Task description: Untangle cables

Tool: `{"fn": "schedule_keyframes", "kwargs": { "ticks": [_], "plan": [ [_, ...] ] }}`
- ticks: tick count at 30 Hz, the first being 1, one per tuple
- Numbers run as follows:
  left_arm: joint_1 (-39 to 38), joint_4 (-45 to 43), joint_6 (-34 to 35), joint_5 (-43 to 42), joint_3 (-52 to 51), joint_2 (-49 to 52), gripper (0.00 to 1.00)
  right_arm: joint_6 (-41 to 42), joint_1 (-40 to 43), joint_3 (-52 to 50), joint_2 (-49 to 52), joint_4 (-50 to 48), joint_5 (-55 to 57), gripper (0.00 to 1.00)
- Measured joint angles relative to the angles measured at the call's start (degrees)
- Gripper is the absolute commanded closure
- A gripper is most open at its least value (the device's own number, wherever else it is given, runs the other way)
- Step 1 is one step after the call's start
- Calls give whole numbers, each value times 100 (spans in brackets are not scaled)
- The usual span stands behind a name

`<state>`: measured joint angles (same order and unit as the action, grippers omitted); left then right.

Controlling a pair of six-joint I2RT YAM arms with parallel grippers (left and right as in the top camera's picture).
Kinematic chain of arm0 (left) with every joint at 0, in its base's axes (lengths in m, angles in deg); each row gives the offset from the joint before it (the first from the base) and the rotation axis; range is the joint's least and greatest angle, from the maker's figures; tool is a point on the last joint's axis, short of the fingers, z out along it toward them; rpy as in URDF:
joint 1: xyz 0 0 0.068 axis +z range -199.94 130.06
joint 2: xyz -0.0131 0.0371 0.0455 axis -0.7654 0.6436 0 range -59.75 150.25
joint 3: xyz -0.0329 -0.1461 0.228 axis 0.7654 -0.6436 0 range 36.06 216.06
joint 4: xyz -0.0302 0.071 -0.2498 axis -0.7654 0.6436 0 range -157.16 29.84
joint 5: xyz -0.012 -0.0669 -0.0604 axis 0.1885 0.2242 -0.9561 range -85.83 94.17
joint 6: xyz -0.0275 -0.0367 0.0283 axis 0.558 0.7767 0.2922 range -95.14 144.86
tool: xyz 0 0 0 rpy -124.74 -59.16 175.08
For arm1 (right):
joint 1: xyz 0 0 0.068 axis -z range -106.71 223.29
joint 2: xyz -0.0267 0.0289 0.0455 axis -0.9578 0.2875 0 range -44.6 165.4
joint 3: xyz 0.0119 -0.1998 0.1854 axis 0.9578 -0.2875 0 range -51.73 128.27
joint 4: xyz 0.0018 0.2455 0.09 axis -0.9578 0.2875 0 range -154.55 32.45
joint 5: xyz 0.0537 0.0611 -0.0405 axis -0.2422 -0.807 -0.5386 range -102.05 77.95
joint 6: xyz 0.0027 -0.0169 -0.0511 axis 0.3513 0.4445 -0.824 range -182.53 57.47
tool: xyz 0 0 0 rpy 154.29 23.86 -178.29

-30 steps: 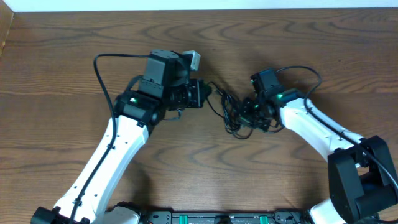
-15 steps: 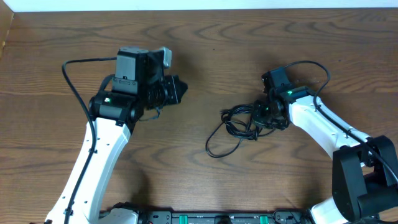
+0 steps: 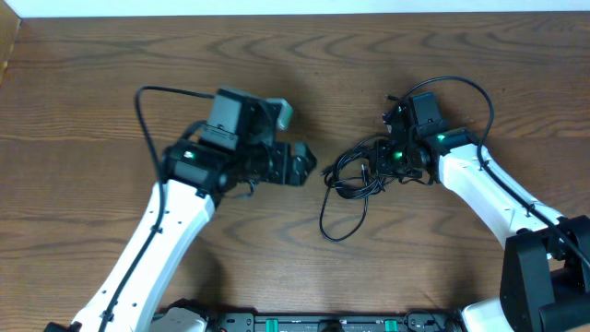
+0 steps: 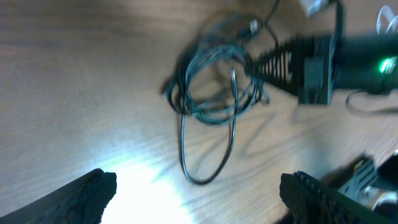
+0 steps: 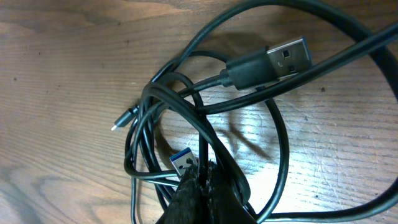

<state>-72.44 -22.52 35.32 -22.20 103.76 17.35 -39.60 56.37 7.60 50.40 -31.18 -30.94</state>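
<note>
Brown wooden table [image 3: 111, 83]: two arms face a small tangle of black cables [image 3: 355, 180].
The right gripper [image 3: 383, 164] is pinched tight on strands of the bundle, and a USB plug [image 5: 286, 59] lies just beyond its tips. The left gripper [image 3: 309, 166] stands wide and empty. The cables lie just ahead of it, apart from its fingers.

No lettering, brand, number or sign can be read in any view. The USB plug [image 5: 287, 57] on one of the cables [image 5: 158, 87] shows small dark marks, perhaps only stamped holes, nothing legible.
</note>
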Motion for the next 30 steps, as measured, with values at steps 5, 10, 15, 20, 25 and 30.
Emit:
{"fn": "schedule_keyframes", "kwargs": {
  "ticks": [5,10,15,20,25,30],
  "plan": [
    [-402,-166,142,302,-826,50,9,-4,4,0,0,-4,-26,99],
    [-796,-896,647,393,-1228,70,9,162,63,0,0,-20,-70,99],
    [-1115,-1204,1427,643,-1390,70,9,402,225,-11,0,-643,-678,99],
    [-1172,-1530,2118,809,-1390,138,7,470,387,-11,0,-896,-1165,99],
    [-1449,-2002,1912,1163,-1390,684,8,472,387,-11,0,-837,-1290,99],
    [-1478,-2651,1700,1668,-1401,1196,8,87,387,-11,0,-697,-1504,99]
  ]
}}
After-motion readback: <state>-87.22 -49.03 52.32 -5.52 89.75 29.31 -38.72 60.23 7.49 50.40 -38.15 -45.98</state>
